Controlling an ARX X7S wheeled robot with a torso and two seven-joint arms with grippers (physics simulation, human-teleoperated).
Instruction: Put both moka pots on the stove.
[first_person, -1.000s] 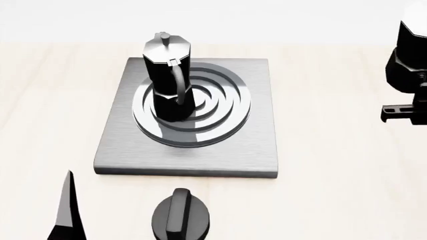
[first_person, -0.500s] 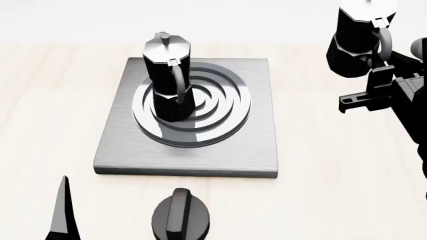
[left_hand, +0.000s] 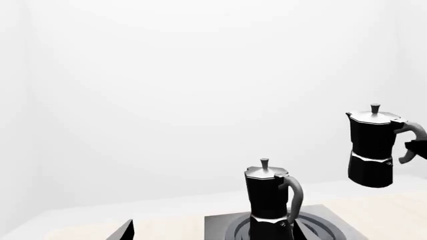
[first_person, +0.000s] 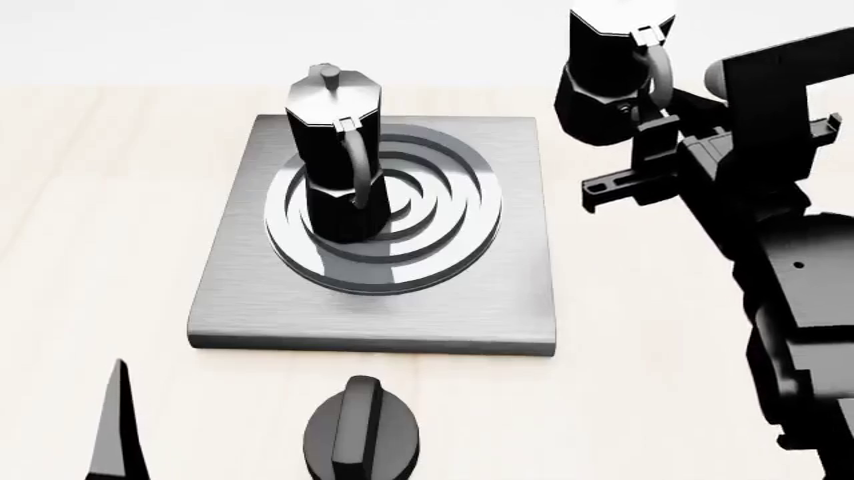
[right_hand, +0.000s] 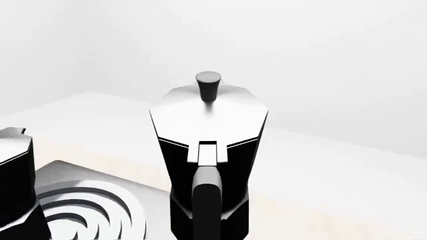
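The held moka pot (first_person: 611, 70) is cut off at the head view's top edge, so its knob does not show there; in the right wrist view its base (right_hand: 208, 220) runs off the frame. The right gripper (first_person: 650, 140) sits at the pot's handle, but its fingertips are dark against dark and their closure cannot be read. Only a sliver of the left gripper (first_person: 118, 425) enters the head view. The stove knob (first_person: 360, 435) is clipped at the head view's lower edge. The standing moka pot (left_hand: 270, 197) hides part of the burner rings (first_person: 427, 215).
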